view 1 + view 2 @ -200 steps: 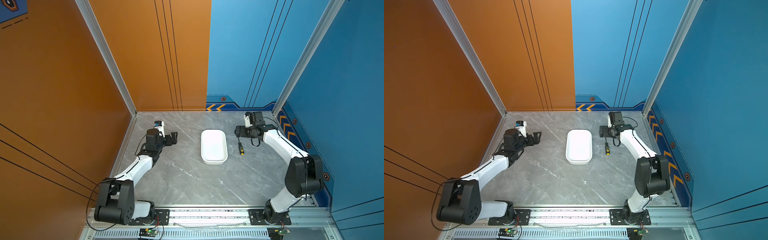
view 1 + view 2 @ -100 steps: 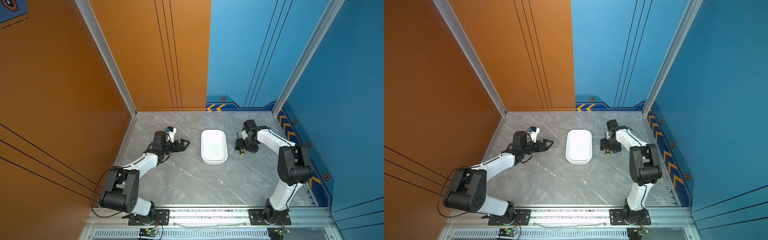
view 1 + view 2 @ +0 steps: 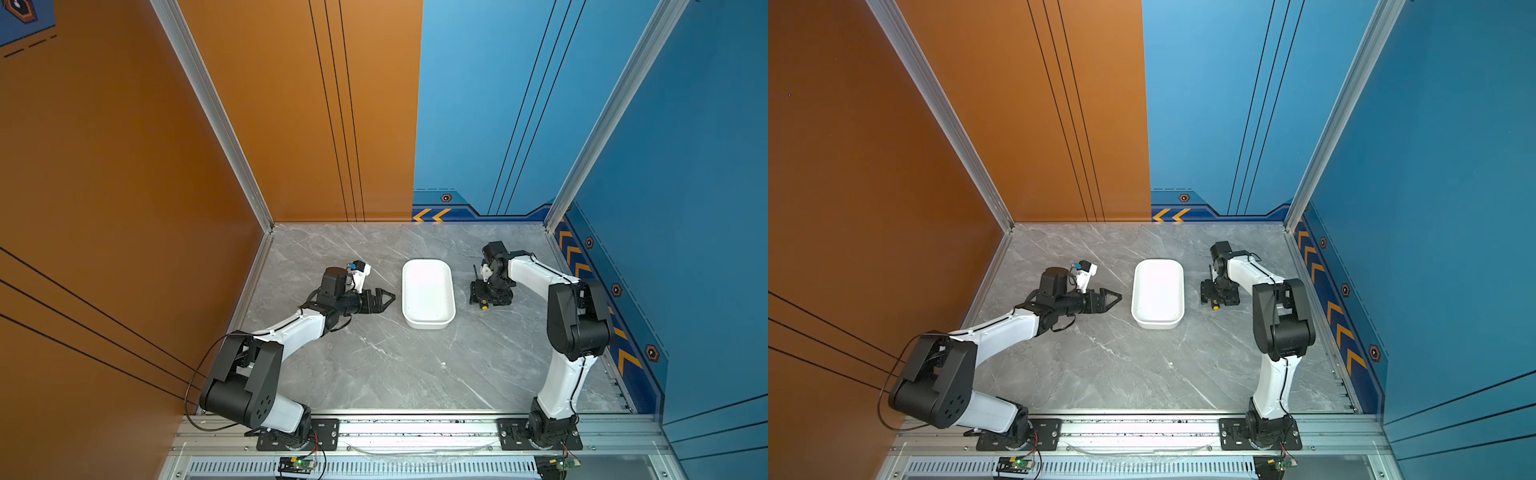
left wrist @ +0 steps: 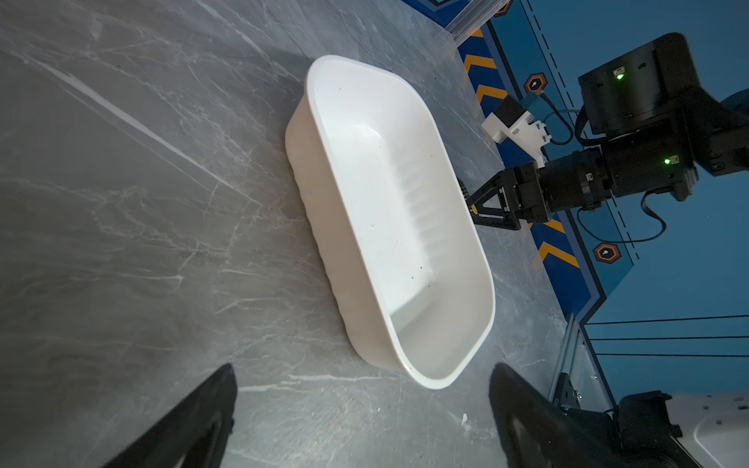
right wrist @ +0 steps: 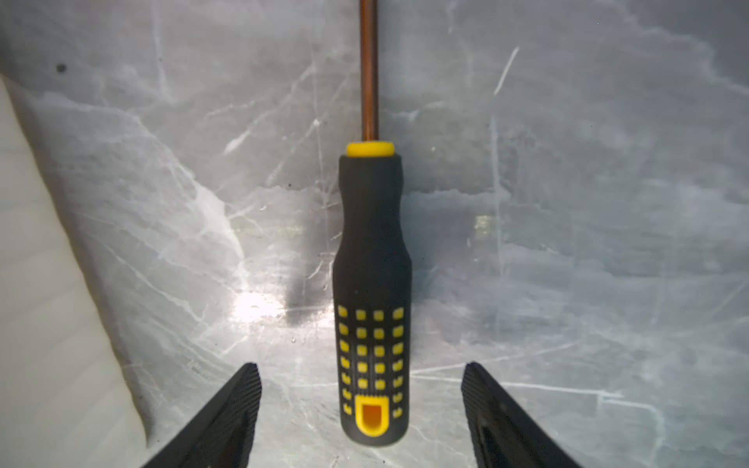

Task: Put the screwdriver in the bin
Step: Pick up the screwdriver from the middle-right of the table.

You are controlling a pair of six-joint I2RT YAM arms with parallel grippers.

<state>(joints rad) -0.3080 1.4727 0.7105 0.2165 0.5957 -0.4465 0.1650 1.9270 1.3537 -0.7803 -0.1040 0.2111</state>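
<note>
- Nothing is in the bin (image 3: 427, 291) yet (it lies empty between my two arms), so the task is at its first step by my reckoning.
- The screwdriver (image 5: 372, 283) lies flat on the worktop (image 3: 374, 365), just beside the bin on my right arm's side. Its shaft points toward the back wall.
- My right hand (image 5: 360, 368) is down over the handle's butt end. The jaws are apart on either side of it with worktop showing in both gaps, so nothing is grasped.
- My left hand (image 3: 386, 297) hangs released near the bin's other long side, touching nothing.
- What I judge is left: clench on the handle, lift, carry across the rim, let go.
- The handle is black and matte, waisted in the middle, with a grid of small yellow squares, a yellow collar and a yellow slot at the butt.
- The shaft is a thin, round, dark rod.
- The bin is glossy white plastic with rounded corners, a low rim and faint ribs on one inner wall.
- The worktop is smooth grey with marble veins and reflects light.
</note>
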